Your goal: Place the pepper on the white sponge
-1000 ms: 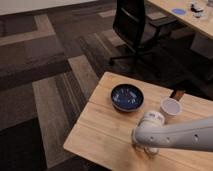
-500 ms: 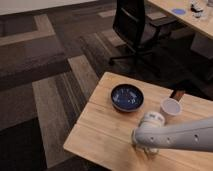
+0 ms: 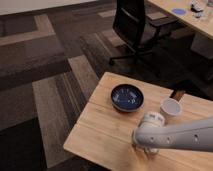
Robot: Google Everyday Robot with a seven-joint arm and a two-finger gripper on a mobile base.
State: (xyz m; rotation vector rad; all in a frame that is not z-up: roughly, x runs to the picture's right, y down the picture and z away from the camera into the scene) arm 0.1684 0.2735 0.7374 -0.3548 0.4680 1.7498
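My gripper (image 3: 145,148) points down at the wooden table (image 3: 98,131), just in front of the blue bowl (image 3: 127,97) and left of the white round cup (image 3: 170,107). The white arm reaches in from the right edge, and its wrist covers the spot under the gripper. No pepper shows in this view. No white sponge shows either; both may be hidden under the wrist and arm.
A black office chair (image 3: 134,25) stands beyond the table on the striped carpet. A second wooden table (image 3: 186,17) with small items is at the top right. The near table's left edge and front corner are well to the left of the gripper.
The arm and gripper have hardly moved, staying low over the same spot in front of the bowl. The bowl and cup have not moved.
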